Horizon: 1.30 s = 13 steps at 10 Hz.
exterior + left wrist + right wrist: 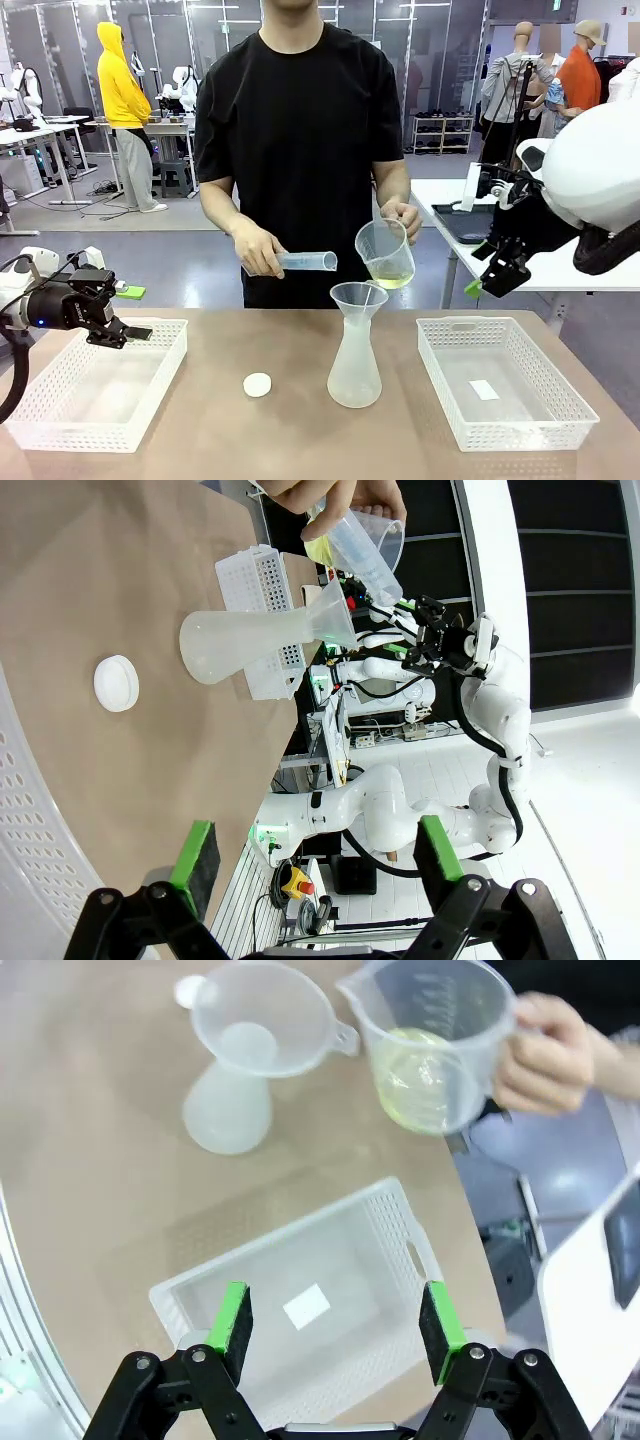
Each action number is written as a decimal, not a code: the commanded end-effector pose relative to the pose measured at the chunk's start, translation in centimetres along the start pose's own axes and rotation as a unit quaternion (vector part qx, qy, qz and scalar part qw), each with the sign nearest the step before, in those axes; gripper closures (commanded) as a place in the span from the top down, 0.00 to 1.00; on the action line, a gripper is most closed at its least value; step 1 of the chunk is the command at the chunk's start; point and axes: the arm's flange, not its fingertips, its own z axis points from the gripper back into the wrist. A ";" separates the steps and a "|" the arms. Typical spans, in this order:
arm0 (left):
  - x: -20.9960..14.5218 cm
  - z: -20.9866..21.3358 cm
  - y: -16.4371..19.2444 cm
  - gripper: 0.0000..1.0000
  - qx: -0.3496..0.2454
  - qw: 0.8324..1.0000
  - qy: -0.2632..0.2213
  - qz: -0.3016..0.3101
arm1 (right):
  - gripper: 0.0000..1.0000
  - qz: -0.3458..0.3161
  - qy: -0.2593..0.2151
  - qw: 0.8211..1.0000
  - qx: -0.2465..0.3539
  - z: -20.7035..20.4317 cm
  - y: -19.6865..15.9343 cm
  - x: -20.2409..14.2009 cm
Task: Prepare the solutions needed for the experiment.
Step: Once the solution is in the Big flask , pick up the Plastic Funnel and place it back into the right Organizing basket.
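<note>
Over the left basket (60,435), at the left end of the worktop (300,440), the left claw (316,865) is held spread wide, with nothing between its pads. A small white cap (257,384) lies on the bare worktop between that basket and the flask (354,372), in whose neck a funnel (358,298) is seated. Behind them a measuring tube (306,262) is held nearly level in one hand (258,250) of the person. A clear jug (385,250) is gripped by the other hand (405,215) just above the funnel and a little to its right. The pale yellow liquid (391,281) is gathered in the bottom of that jug; none can be made out in the flask. The step in hand is judged to be the pouring of the liquid through the funnel, done by the person. Next, the jug's spout needs to be brought over the funnel's mouth and the jug tilted, with the flask left undisturbed. Above the right basket (520,432), the right claw (336,1330) is likewise spread and empty.
</note>
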 end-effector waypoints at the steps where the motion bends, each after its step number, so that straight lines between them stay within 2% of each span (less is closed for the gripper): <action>1: 0.2 -0.2 0.0 1.00 0.004 1.000 -0.006 -0.001 | 0.84 0.024 -0.020 0.999 0.016 -0.2 -0.2 0.2; 6: 0.2 -0.2 0.0 1.00 0.004 1.000 -0.006 -0.001 | 0.84 0.012 -0.014 1.000 0.013 -0.2 0.3 0.5; 7: 0.2 -0.2 0.0 1.00 0.004 1.000 -0.006 -0.001 | 0.84 -0.054 -0.022 0.997 0.046 -1.2 -0.7 -0.3; 8: 0.2 -0.2 0.0 1.00 0.004 1.000 -0.006 -0.001 | 0.84 -0.123 -0.037 0.990 0.053 -1.7 -1.6 -1.5; 10: 0.2 -0.2 0.0 1.00 0.004 1.000 -0.006 -0.001 | 0.84 -0.270 -0.060 0.957 0.085 -2.6 -2.5 -4.0; 12: 0.2 -0.2 0.0 1.00 0.004 1.000 -0.006 -0.001 | 0.84 -0.346 -0.099 0.924 0.132 -3.1 -3.2 -6.0; 13: 0.2 -0.2 0.0 1.00 0.004 1.000 -0.006 -0.001 | 0.84 -0.387 -0.116 0.899 0.169 -3.4 -3.5 -7.1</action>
